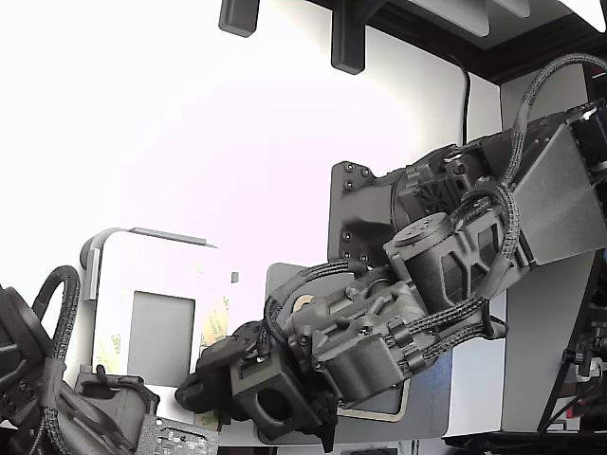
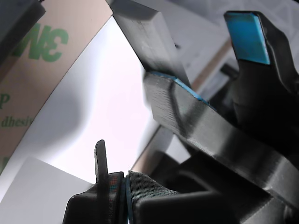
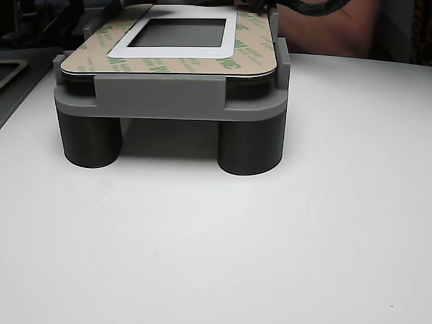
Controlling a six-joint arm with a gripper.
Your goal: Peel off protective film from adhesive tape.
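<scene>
The protective film (image 3: 172,65) lies flat on the adhesive tape framing the white panel (image 3: 177,48) atop the grey fixture (image 3: 162,98) on the tabletop (image 3: 270,236). Thin, limp and tear-prone, it is best pinched at a corner, around 1 o'clock in the other view. The gripper (image 2: 212,70) hovers there, its fingers (image 2: 246,35) closed together.

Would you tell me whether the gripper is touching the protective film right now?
Cannot tell. In the wrist view the closed gripper sits close beside the green-printed protective film, but neither contact nor a gap shows plainly.
</scene>
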